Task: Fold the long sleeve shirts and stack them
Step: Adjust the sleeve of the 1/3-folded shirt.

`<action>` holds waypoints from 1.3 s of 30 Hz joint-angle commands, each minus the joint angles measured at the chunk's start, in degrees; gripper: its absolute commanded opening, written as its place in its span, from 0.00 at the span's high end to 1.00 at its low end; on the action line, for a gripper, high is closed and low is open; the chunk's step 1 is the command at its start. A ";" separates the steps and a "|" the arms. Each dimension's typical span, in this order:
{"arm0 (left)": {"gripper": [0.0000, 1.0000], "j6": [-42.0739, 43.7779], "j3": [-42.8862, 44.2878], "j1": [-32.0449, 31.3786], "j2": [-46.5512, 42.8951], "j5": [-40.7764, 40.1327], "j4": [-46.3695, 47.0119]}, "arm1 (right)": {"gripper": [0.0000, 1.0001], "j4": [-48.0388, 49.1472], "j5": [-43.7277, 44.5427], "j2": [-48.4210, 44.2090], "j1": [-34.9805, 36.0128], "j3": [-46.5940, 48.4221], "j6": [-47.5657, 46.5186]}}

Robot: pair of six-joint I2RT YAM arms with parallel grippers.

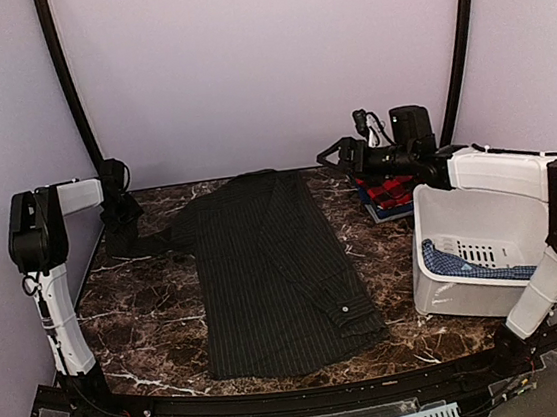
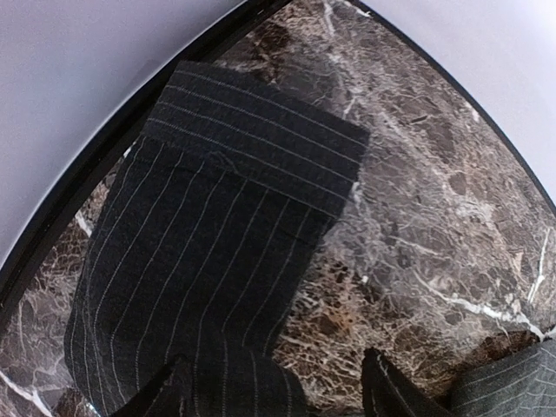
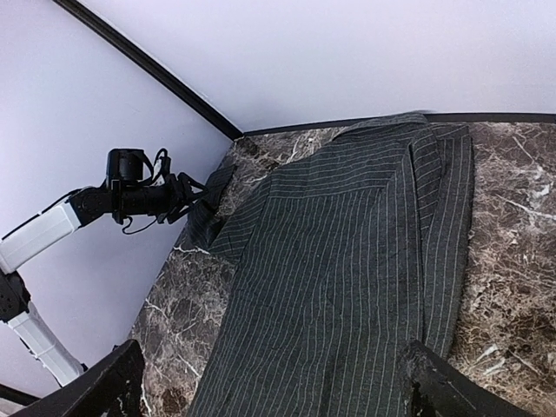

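Note:
The dark charcoal pinstriped shirt (image 1: 265,270) lies flat on the middle of the marble table. One sleeve is folded across it, its cuff (image 1: 354,312) at the front right. The other sleeve (image 2: 208,252) stretches to the back left corner, its cuff (image 2: 261,139) flat on the marble. My left gripper (image 1: 121,236) is open just above that sleeve (image 2: 274,401), one finger (image 2: 161,395) over the cloth and the other (image 2: 391,391) over bare marble. My right gripper (image 1: 331,156) is open and empty (image 3: 274,395), held high over the back right. The red-and-black plaid shirt (image 1: 390,194) lies folded behind the bin.
A white plastic bin (image 1: 443,285) stands at the right with a blue patterned cloth (image 1: 466,266) inside. The curved black frame (image 1: 68,81) and pale walls close in the back. The left arm (image 3: 130,200) shows in the right wrist view.

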 commanded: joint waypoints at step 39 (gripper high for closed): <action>0.44 12.03 -4.89 1.20 -1.58 6.32 1.69 | 0.01 -6.51 36.46 -5.29 14.08 6.77 -28.35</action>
